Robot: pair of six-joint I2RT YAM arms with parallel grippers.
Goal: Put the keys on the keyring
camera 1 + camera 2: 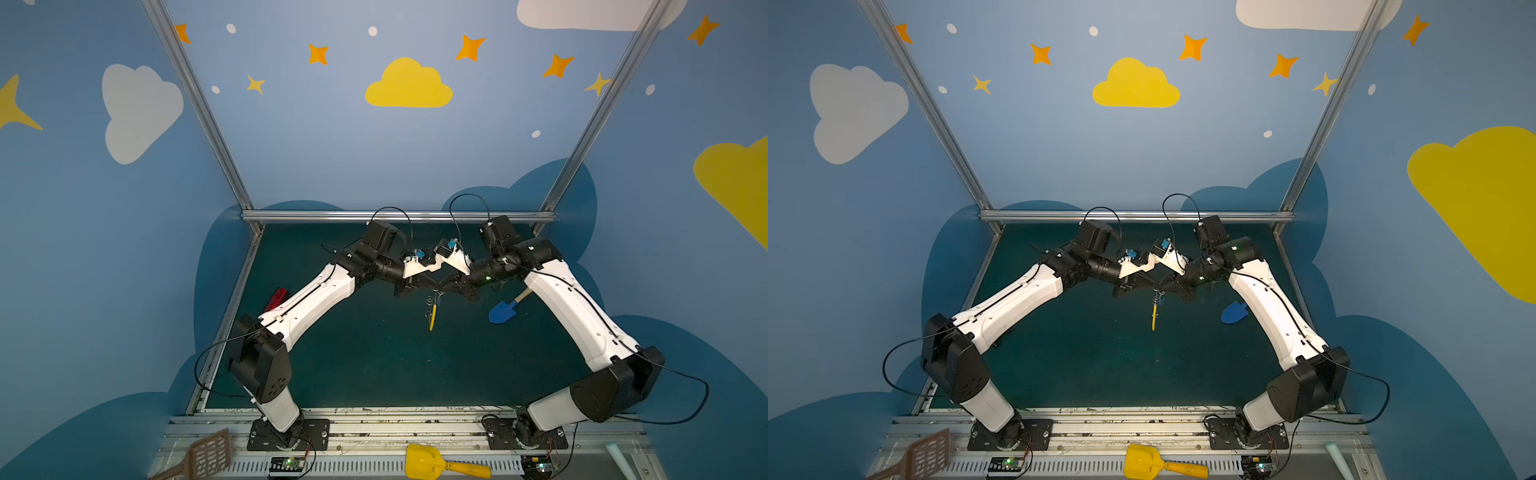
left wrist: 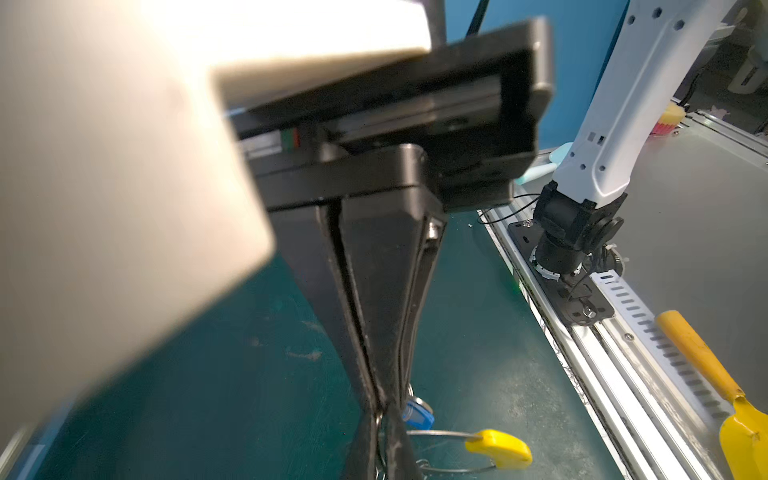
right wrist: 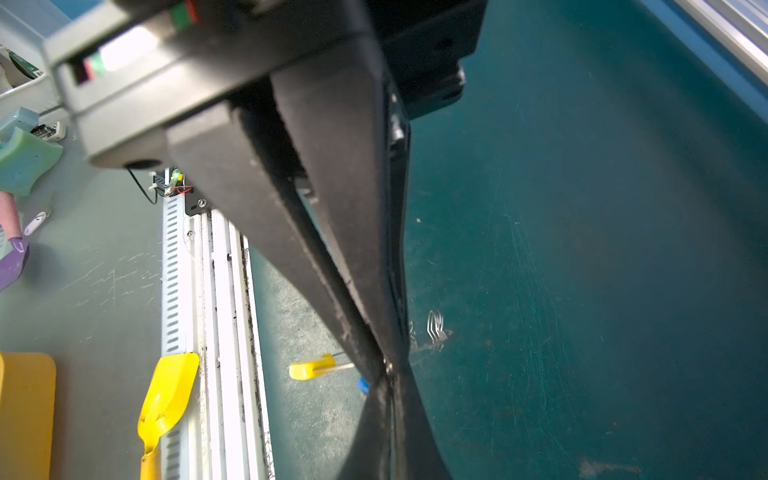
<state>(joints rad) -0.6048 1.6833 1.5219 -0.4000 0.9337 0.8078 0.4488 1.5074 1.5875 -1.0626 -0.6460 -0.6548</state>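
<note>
Grippers are seen tip to tip over mid-table in both top views, the left gripper (image 1: pixel 431 290) (image 1: pixel 1150 290) reaching in from the left and the right gripper (image 1: pixel 444 291) (image 1: pixel 1162 291) from the right. The keyring (image 1: pixel 432 316) (image 1: pixel 1154 318) is shown edge-on at their tips, its yellow sleeve pointed toward the near edge, clear of the table (image 1: pixel 374 365). The keys (image 1: pixel 437 300) (image 1: pixel 1161 300) are glimpsed as a blue tag just beside the tips. A shovel (image 1: pixel 503 311) is seen lying to the right. In the left wrist view, the left gripper (image 2: pixel 379 405) is shown with its jaws pressed together; what is pinched cannot be told. The keys (image 2: pixel 419 416) are seen just beside its tips, with the keyring (image 2: pixel 498 448) beyond them. In the right wrist view, the right gripper (image 3: pixel 388 361) is shown clamped narrow on the wire of the keyring (image 3: pixel 312 368), and the keys (image 3: pixel 363 385) are half hidden behind the fingers. A scoop (image 3: pixel 166 399) is seen lying beyond the near rail.
</note>
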